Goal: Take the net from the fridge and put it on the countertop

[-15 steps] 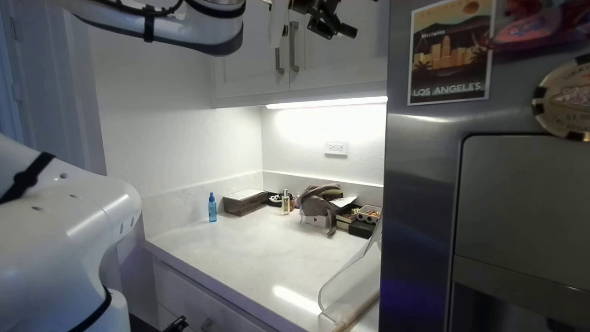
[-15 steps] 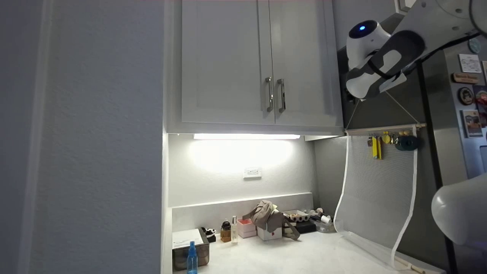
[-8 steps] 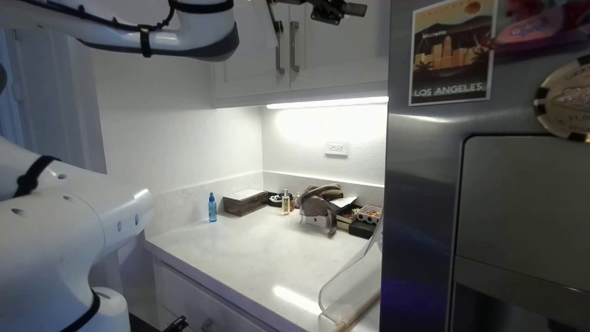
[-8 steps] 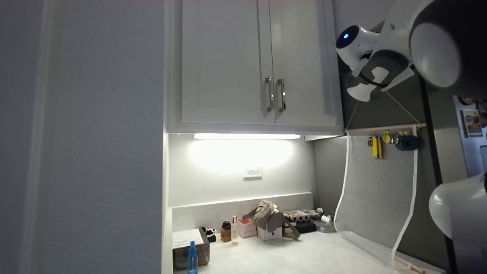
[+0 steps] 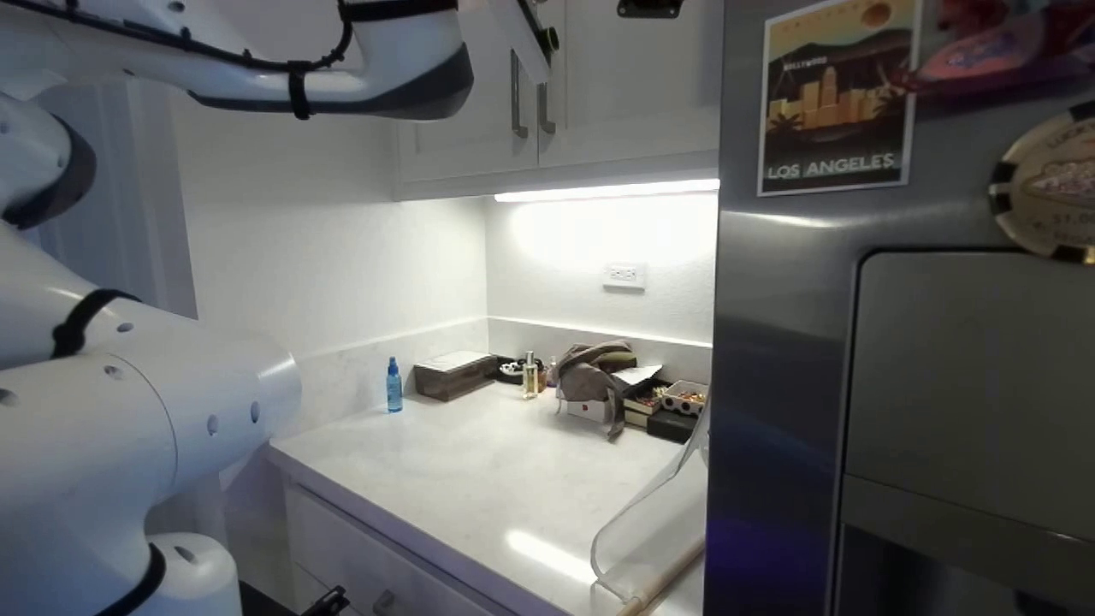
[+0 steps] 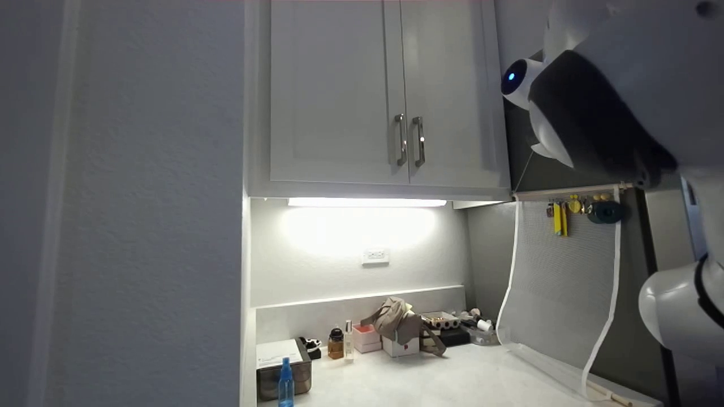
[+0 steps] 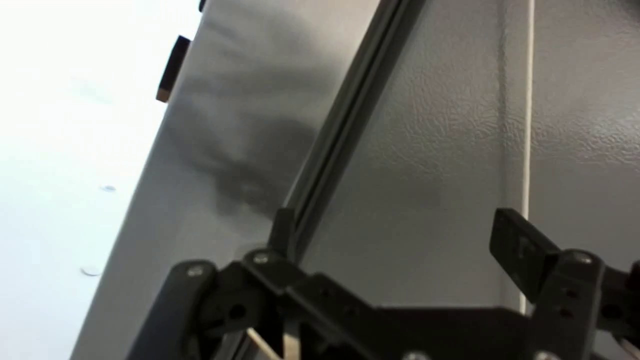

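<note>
The net (image 6: 565, 282) is a whitish mesh sheet with pale edges, hanging from a wooden rod (image 6: 571, 193) by a cord (image 6: 524, 169) against the fridge's dark grey side. Its lower end curves onto the white countertop (image 6: 430, 379), where a wooden rod (image 5: 671, 575) lies along the edge. In the wrist view the fridge (image 7: 400, 150) fills most of the picture. My gripper (image 7: 395, 215) stands open there with nothing held. The pale cord (image 7: 527, 125) runs behind its right finger, outside the gap. In an exterior view the arm hides the gripper.
Small yellow and dark items (image 6: 560, 219) hang on the net's top. A blue spray bottle (image 5: 393, 387), a brown box (image 5: 453, 376) and a grey-brown bag (image 5: 590, 376) stand on the countertop. White cabinets with metal handles (image 6: 419, 141) hang above it.
The arm has moved: its gripper has shifted sideways, almost out of the top of an exterior view. The forearm now covers more of the net's hanging cord. The net has not moved; the gripper stays open.
</note>
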Robot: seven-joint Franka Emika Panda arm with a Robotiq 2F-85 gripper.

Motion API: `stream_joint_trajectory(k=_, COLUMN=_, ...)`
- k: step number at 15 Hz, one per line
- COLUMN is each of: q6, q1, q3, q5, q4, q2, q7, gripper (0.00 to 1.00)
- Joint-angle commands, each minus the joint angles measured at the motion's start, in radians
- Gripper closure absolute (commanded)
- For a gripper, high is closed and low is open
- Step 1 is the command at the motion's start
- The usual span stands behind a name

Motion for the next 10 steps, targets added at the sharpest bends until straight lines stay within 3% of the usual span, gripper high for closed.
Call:
stream_joint_trajectory(k=1, q6=-0.004, q1=-0.061, q3=0.042, q5=-0.057, q4=0.035, q2=0.020, q7=0.068, gripper=0.00)
stream_joint_trajectory(k=10, q6=0.071, q1=-0.082, q3=0.068, q5=-0.196, q4=0.083, q2=0.089, q7=0.142, gripper=0.00)
